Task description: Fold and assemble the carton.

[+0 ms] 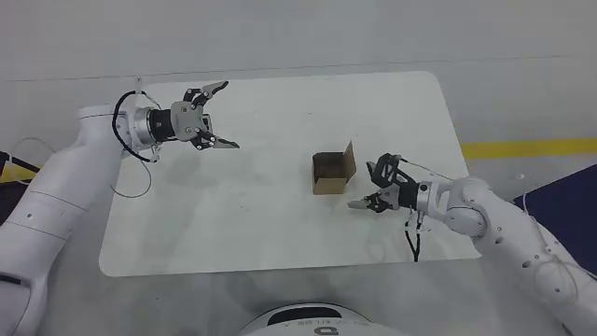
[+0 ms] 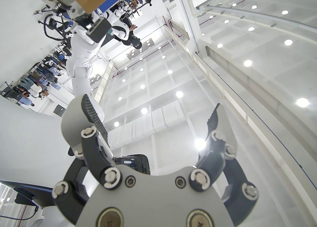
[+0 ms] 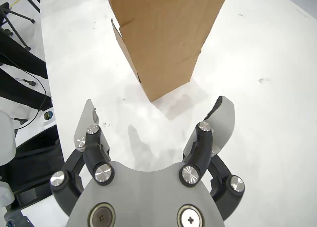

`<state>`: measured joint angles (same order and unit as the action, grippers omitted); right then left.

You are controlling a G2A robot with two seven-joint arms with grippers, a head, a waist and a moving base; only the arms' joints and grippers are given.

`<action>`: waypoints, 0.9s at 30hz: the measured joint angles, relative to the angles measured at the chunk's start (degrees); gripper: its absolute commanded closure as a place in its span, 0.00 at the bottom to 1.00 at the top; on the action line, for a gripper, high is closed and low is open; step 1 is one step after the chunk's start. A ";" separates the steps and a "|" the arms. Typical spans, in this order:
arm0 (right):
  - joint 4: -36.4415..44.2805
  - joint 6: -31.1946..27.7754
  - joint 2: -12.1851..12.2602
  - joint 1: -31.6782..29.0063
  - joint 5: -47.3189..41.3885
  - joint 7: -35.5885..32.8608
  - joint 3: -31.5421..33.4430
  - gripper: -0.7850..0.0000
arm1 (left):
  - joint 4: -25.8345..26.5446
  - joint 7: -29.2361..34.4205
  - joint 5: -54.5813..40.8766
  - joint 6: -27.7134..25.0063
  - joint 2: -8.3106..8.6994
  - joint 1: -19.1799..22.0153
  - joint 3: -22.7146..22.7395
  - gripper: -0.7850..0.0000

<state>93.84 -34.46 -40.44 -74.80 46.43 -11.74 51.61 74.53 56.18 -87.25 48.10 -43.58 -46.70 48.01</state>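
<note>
Right gripper (image 3: 156,103): fingers spread wide, nothing between them — low over the table (image 1: 280,224), just short of the box, not touching it.
Box (image 3: 168,27): brown cardboard, standing on the white table right of the middle, open at the top, one flap (image 1: 351,159) upright on the side facing the right gripper.
Left gripper (image 1: 229,115): also spread wide and empty — held over the far left part of the table, well apart from the box, fingertips pointed toward it.
Step in hand: by the look of it, body already squared up and set down; closing the top not yet begun.
Next move: most likely a push on the upright flap, down over the opening, with the right gripper best placed for it.
What it calls for: contact high on the flap rather than on the wall below, and probably a steadying hold from the left side.
Risk: light box, nothing bracing it — could well slide or tip under a one-sided push.
</note>
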 measured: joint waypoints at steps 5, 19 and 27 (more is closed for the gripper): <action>-3.98 3.71 -3.01 4.74 -1.46 3.09 -3.73 0.46 | 0.00 0.00 0.00 0.00 0.00 0.00 0.00 0.00; -11.99 7.56 -6.79 9.30 -9.58 9.59 -2.75 0.35 | 0.00 0.00 0.00 0.00 0.00 0.00 0.00 0.00; -6.92 16.69 -8.11 6.42 -9.14 9.02 -3.50 0.33 | 0.00 0.00 0.00 0.00 0.00 0.00 0.00 0.00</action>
<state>86.92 -17.78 -48.55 -68.38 37.29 -2.71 48.10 74.53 56.18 -87.25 48.10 -43.58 -46.70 48.01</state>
